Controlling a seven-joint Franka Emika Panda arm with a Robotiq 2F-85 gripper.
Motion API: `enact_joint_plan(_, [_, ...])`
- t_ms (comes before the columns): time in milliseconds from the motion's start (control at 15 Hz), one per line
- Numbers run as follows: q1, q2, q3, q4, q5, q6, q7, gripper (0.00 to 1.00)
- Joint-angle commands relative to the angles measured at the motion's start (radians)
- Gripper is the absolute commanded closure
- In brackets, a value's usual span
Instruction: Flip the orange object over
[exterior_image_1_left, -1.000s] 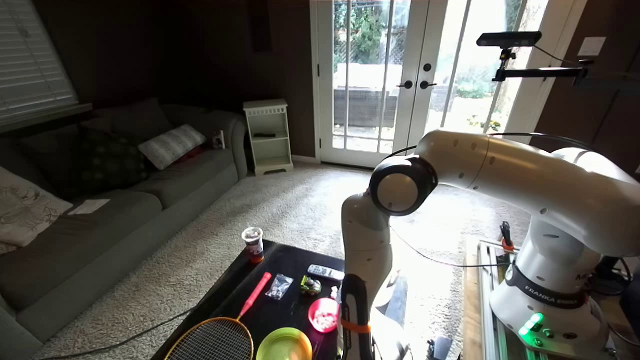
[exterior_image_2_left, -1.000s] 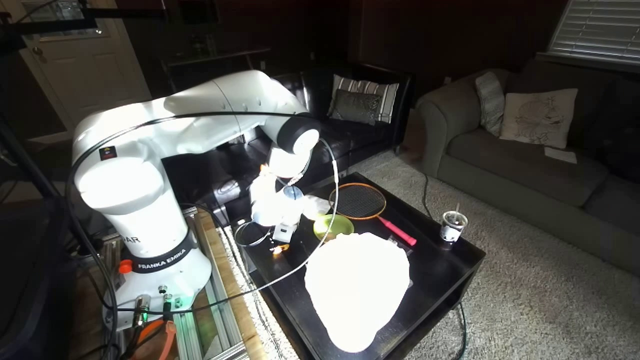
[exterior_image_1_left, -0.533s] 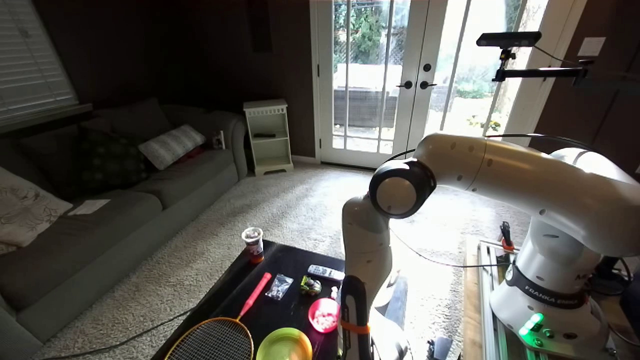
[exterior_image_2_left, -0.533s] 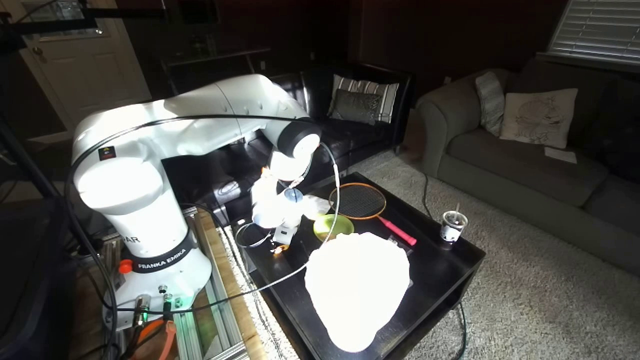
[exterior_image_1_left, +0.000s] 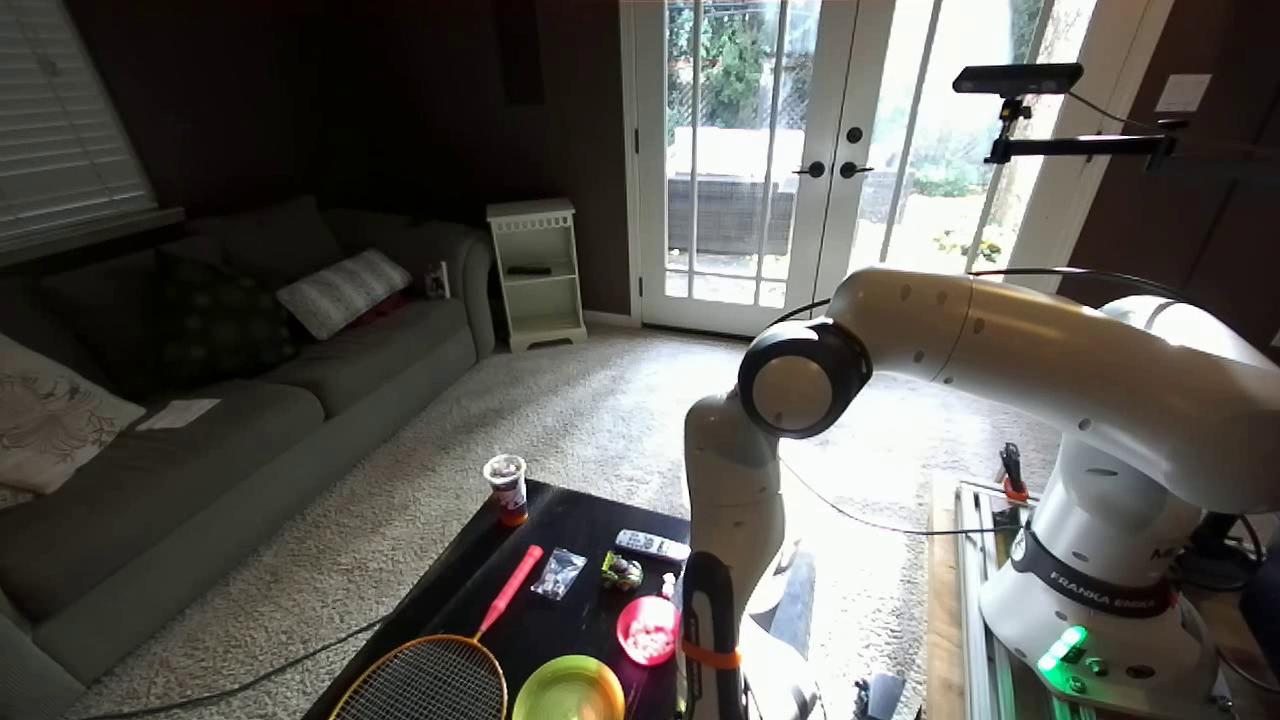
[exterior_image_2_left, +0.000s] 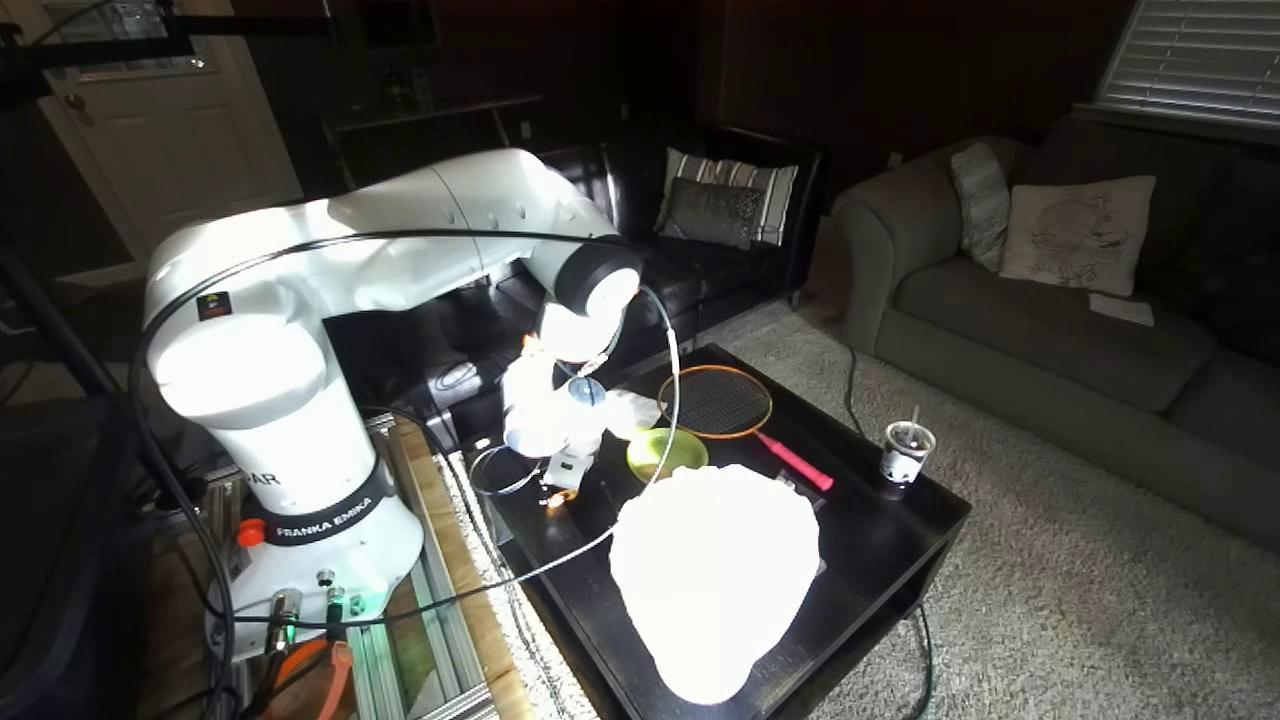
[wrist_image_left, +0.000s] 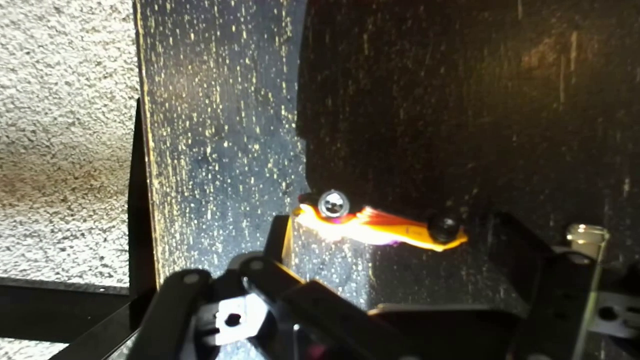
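The orange object (wrist_image_left: 415, 235) looks like a small toy car with two wheels showing, apparently on its side on the dark tabletop. Glare washes out its left half in the wrist view. My gripper (wrist_image_left: 392, 222) stands open, one finger (wrist_image_left: 278, 235) off the car's left end and the opposite finger (wrist_image_left: 512, 235) off its right end, with visible gaps at both sides. In an exterior view the orange object (exterior_image_2_left: 560, 497) shows just below the gripper, whose fingertips I cannot make out there. The arm or the frame edge hides both from the remaining exterior view.
On the black table (exterior_image_2_left: 880, 540) are a yellow-green bowl (exterior_image_2_left: 665, 455), a pink bowl (exterior_image_1_left: 648, 630), a racket (exterior_image_2_left: 715, 402), a remote (exterior_image_1_left: 652, 545) and a cup (exterior_image_2_left: 905, 455). An overexposed white shape (exterior_image_2_left: 715, 580) covers the table's near part. The table edge (wrist_image_left: 145, 125) runs left of the car.
Over the first half second the arm has come down slightly toward the table. Since then it looks still, and the orange object has not visibly moved.
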Motion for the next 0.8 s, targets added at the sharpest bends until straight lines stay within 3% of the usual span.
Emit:
enact_joint_plan(0, [0.005, 0.013, 0.004, 0.016, 0.029, -0.010, 0.010, 0.00])
enact_joint_plan(733, [0.009, 0.003, 0.013, 0.018, 0.026, 0.006, 0.011, 0.00])
